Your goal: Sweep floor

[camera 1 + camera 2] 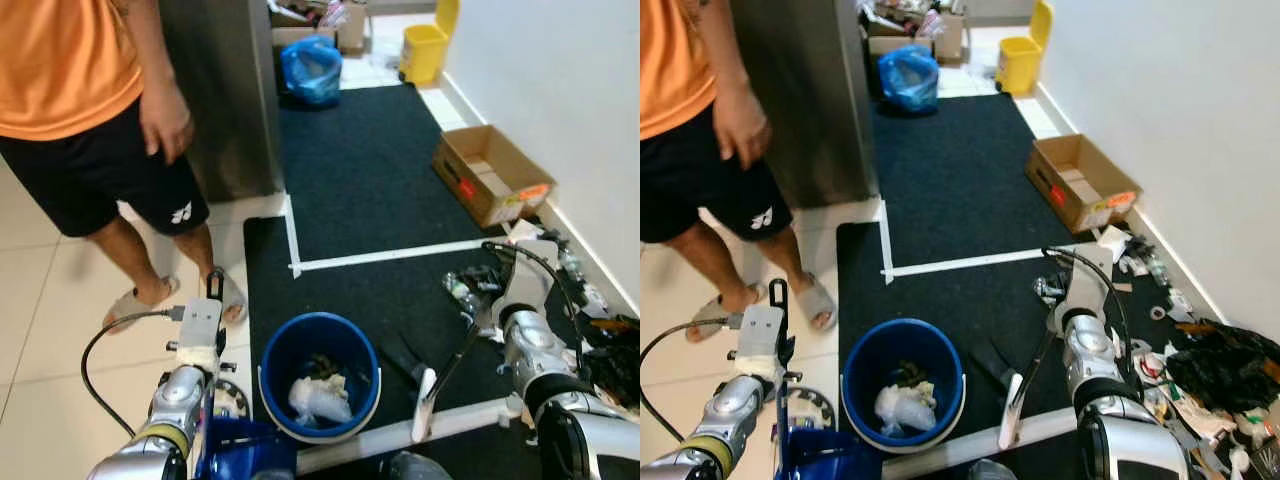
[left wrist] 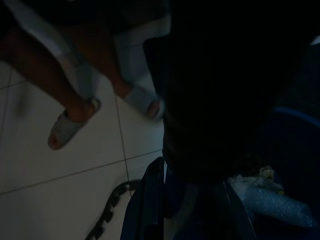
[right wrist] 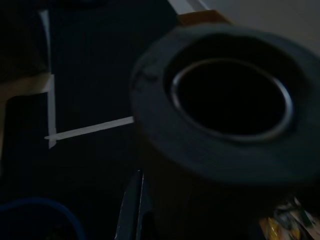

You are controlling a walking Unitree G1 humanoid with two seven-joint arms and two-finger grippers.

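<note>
I can't tell either jaw's state. From the left: left gripper (image 1: 215,285) beside a blue dustpan (image 1: 240,450), then bucket (image 1: 275,370), then the broom (image 1: 445,375) near the right gripper (image 1: 470,320). I'd sweep litter (image 1: 1165,375) slowly toward the dustpan.

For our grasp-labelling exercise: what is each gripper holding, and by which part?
Cannot be told. The left arm ends at a blue dustpan, the right arm beside a thin dark stick, but no hold is clear enough to place.
</note>
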